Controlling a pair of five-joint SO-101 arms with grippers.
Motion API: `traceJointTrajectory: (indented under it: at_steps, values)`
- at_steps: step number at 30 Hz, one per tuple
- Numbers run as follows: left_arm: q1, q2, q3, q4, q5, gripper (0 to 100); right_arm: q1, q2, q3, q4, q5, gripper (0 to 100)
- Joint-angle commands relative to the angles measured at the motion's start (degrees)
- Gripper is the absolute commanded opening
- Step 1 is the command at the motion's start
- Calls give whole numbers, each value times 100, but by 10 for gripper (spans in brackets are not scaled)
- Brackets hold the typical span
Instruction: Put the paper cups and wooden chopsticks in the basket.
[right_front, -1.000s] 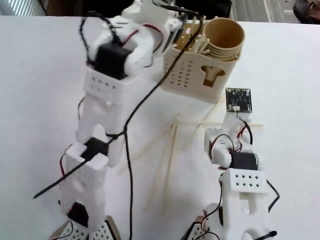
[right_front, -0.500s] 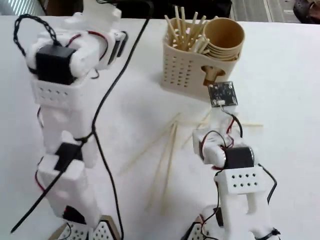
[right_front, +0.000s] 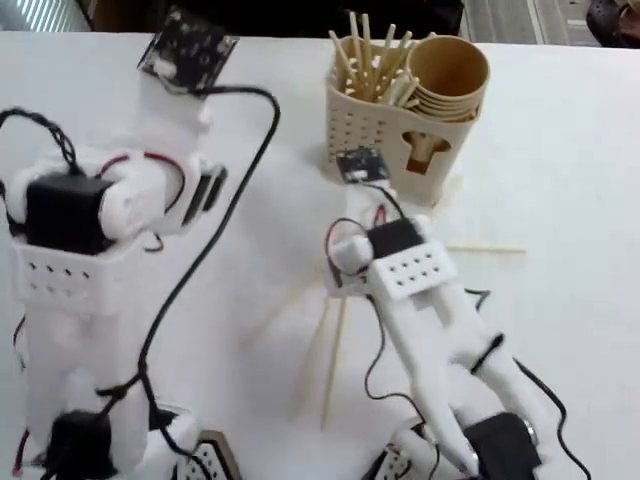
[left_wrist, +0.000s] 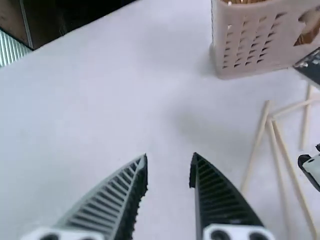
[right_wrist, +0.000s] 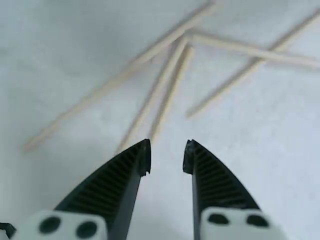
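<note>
Basket of beige perforated plastic (right_front: 385, 135) stands toward the far side of the white desk (right_front: 80, 110). A stack of tan paper cups (right_front: 448, 70) sits in it, with a bunch of pale wooden chopsticks (right_front: 365, 50) upright beside them. Loose wooden chopsticks (right_wrist: 160, 92) lie scattered on the desk near the basket. Right end effector (right_wrist: 166, 150) hangs over the loose sticks, jaws spread, holding nothing. Left end effector (left_wrist: 168, 165) is over bare desk, off to the side of the basket, jaws spread, empty.
</note>
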Motion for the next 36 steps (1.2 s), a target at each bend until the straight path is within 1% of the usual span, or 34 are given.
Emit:
traceJointTrajectory:
  at_steps: [1,5,9,12,15,20,26,27,29,30,31,36]
  values:
    - [-505,-1297,2374,-1248,-44,146,-259,418,-255,-488,-316,122]
    - [-857,-2229,4281,-2356,-70,149,-224,998,-255,-1086,-475,122]
    - [-1112,-2976,5987,-3253,-79,150,31,1534,-281,-1376,-475,122]
    - [-1270,-3389,6998,-3851,-79,150,189,1727,-290,-1464,-475,122]
    - [-1297,-3670,7771,-4352,-79,150,163,1842,-290,-1613,-475,122]
    - [-1288,-3908,8501,-4818,-79,150,127,2343,-290,-1965,-475,122]
    - [-1288,-3934,8888,-5011,-88,150,127,2703,-290,-1991,-475,115]
    - [-1297,-3934,8958,-5116,-88,150,127,2703,-290,-1982,-466,97]
    - [-1297,-3934,9143,-5336,-88,149,127,2703,-290,-1982,-422,23]
    - [-1297,-3934,9196,-5407,-88,149,127,2703,-290,-1982,-422,9]
    - [-1297,-3934,9231,-5442,-88,148,127,2703,-290,-1974,-422,28]
    - [-1305,-3934,9266,-5407,-97,147,127,2457,-387,-1719,-404,19]
